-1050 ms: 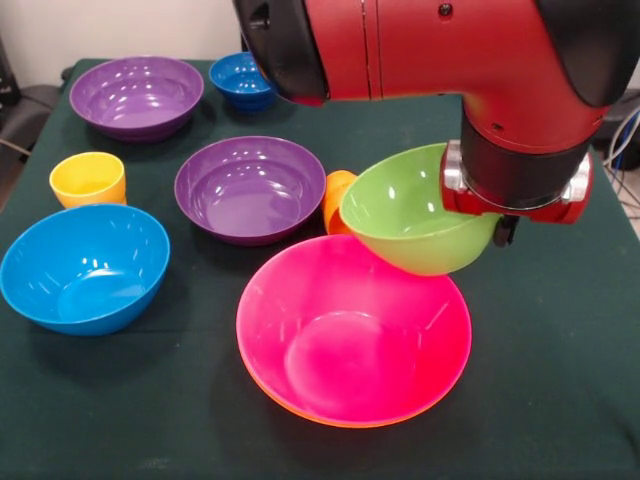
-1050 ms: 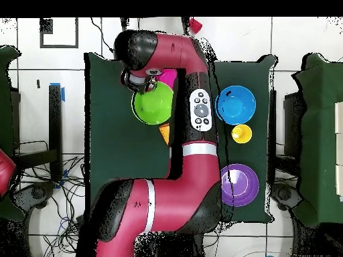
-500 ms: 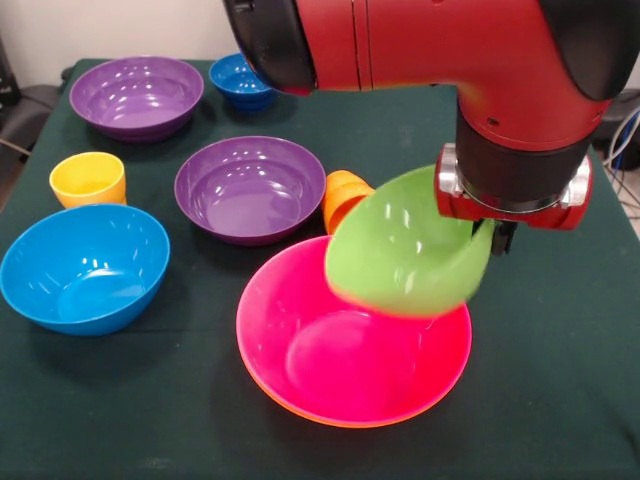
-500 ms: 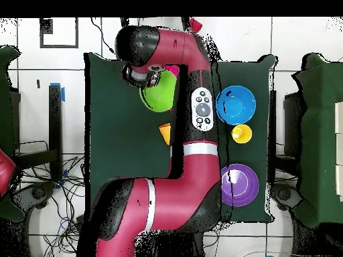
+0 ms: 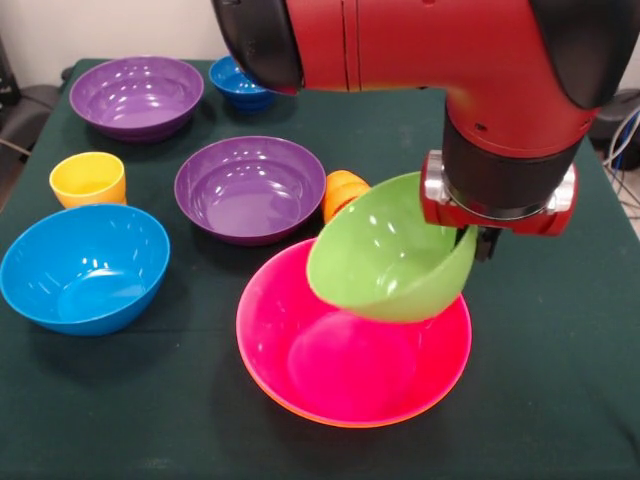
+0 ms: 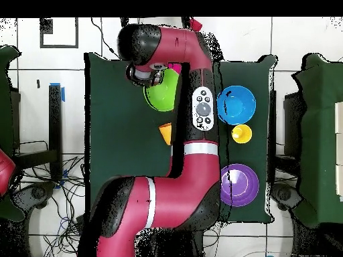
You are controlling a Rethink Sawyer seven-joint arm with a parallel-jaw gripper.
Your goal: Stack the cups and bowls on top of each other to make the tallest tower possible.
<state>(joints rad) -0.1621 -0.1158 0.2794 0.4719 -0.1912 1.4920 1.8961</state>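
My gripper (image 5: pixel 478 240) is shut on the rim of the green bowl (image 5: pixel 385 255), which hangs tilted, its mouth facing left, just above the large pink bowl (image 5: pixel 350 370). The pink bowl sits nested in an orange bowl (image 5: pixel 335 421), of which only a thin rim shows. An orange cup (image 5: pixel 342 192) lies on its side behind the pink bowl. In the overhead view the green bowl (image 6: pixel 161 94) shows under the arm's wrist, and the pink bowl is mostly hidden by both.
A purple bowl (image 5: pixel 250 187) stands left of the orange cup. A second purple bowl (image 5: pixel 136 95) and a small dark-blue bowl (image 5: pixel 238 78) are at the back. The yellow cup (image 5: pixel 88 179) and light blue bowl (image 5: pixel 85 265) stand at the left.
The gripper has carried the green bowl a little left, further over the pink bowl. The other bowls and cups have not moved.
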